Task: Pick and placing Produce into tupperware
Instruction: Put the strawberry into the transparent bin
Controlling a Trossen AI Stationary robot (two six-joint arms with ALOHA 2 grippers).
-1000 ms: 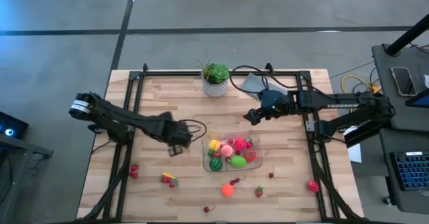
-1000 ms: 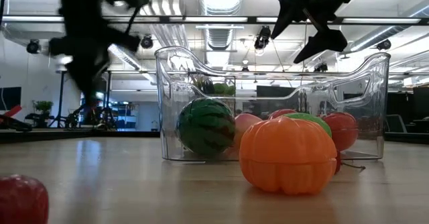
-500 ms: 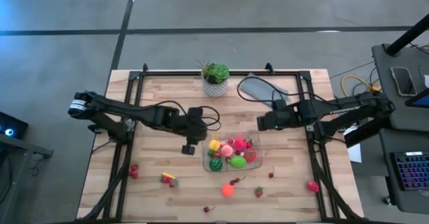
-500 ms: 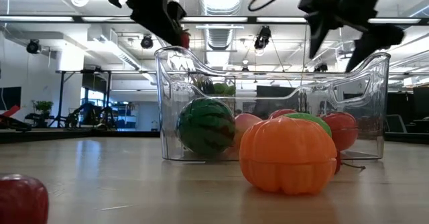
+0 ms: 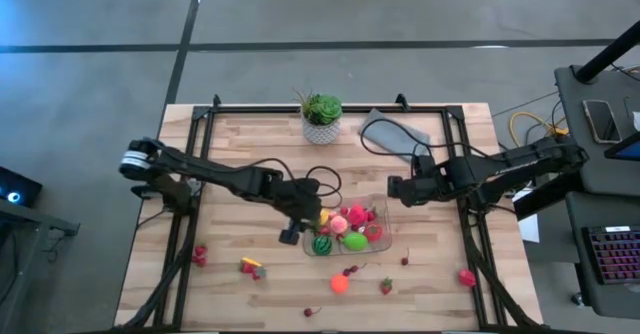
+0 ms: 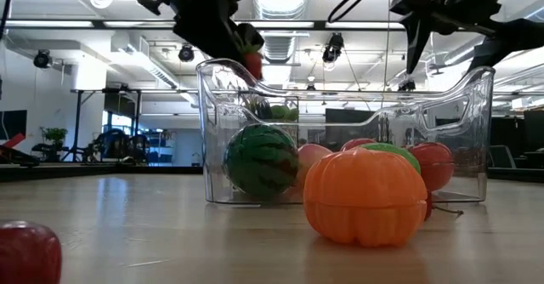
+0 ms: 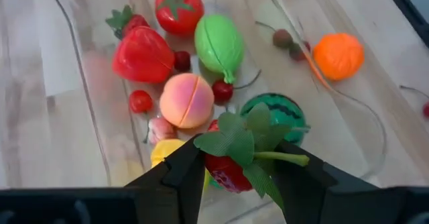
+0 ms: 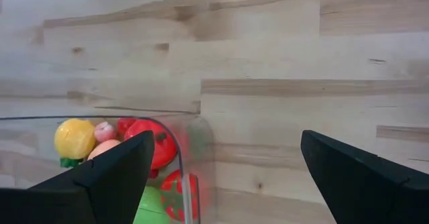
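The tupperware [image 5: 345, 229] is sitting mid-counter, already holding a melon [image 7: 273, 113], peach, tomato and more. A leafy red strawberry [image 7: 231, 167] is being pinched between the left tool [image 7: 238, 174] fingers, hanging just over the container's left rim. Several pieces, including an orange fruit [image 5: 340, 283], are still lying loose on the counter [image 5: 240, 174]. The right tool [image 8: 224, 177] is waiting wide open and empty, just beside the container's right end.
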